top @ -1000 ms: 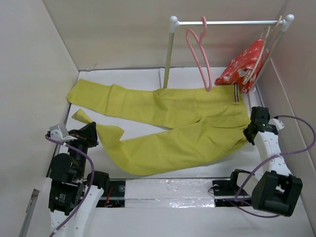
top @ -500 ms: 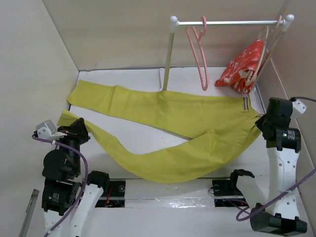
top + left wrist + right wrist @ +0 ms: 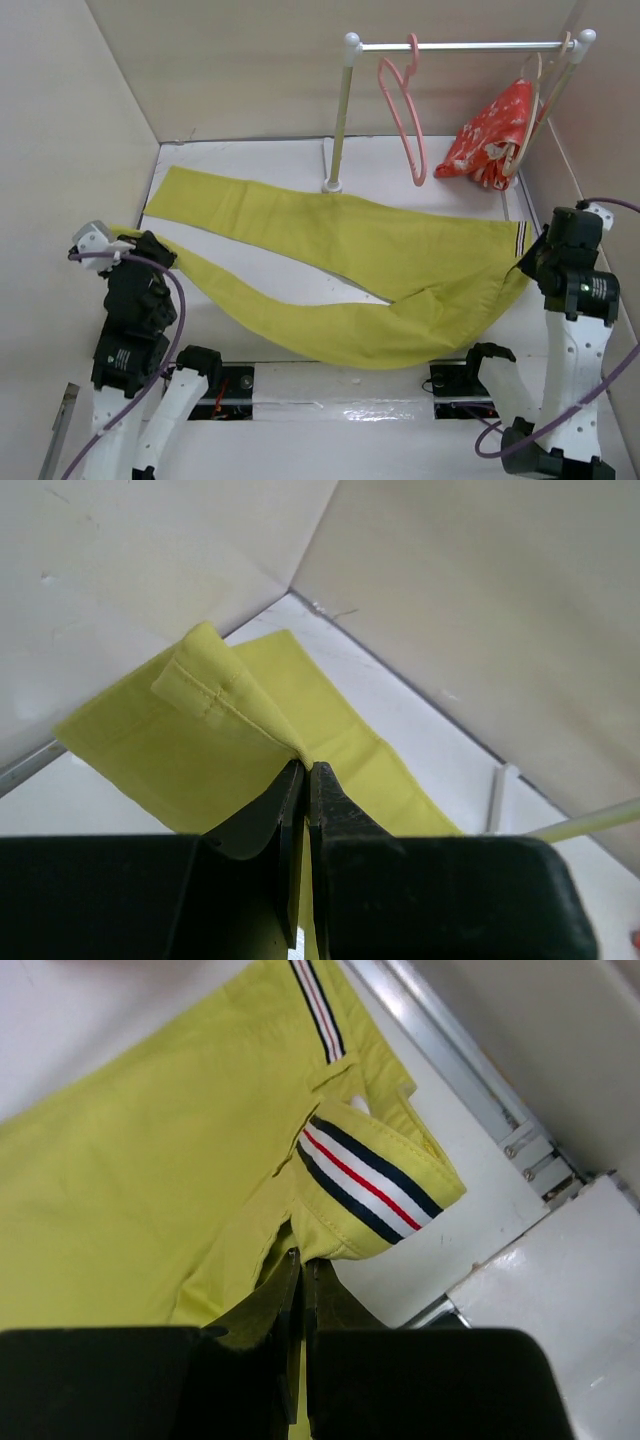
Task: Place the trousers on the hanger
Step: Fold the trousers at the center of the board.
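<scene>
White desk [image 3: 250, 160], beige walls [image 3: 240, 70] on three sides

Near left: left end effector [image 3: 307, 770] pressed together on a leg hem of the trousers [image 3: 400, 250]

Near right: right end effector [image 3: 300, 1260] pinching the striped waistband corner

Trousers lie stretched between the two across the desk, legs splayed. Cloth judged soft, light, limp; likely sags unless held at both ends, so hem and waistband look like sound holds

Far: hanger [image 3: 405, 115] hooked on the rail [image 3: 450, 45], well apart from the trousers, beside a red garment [image 3: 495, 130]

left end effector [image 3: 305, 772] clamped, arm upright | right end effector [image 3: 300, 1262] clamped, arm upright
</scene>
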